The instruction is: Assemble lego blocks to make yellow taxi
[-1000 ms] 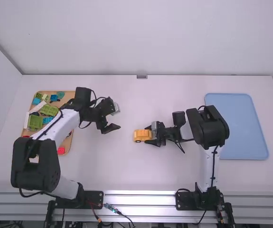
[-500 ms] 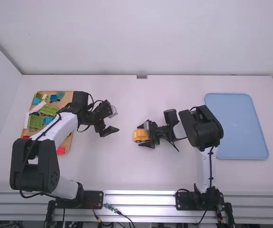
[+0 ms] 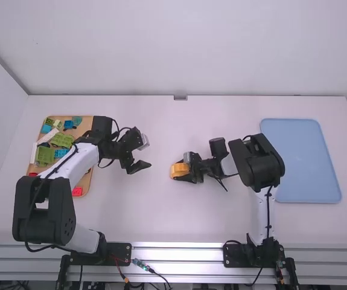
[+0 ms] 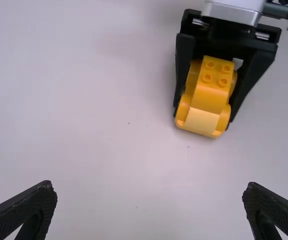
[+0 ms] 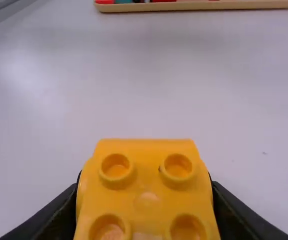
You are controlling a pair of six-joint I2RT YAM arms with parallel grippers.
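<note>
Two grippers show over the white table (image 3: 221, 217), and we see the right one, the right gripper (image 3: 180, 170), closed on both sides of the yellow taxi (image 4: 211, 92), near the table's middle with its studs up. Our left gripper (image 3: 140, 162) is spread wide with nothing between its fingers, near the taxi towards nine o'clock. From the taxi we find the wooden tray (image 3: 86, 183) of colored blocks (image 3: 44, 155) between nine and ten o'clock, and the blue tray (image 3: 309, 163) at three.
</note>
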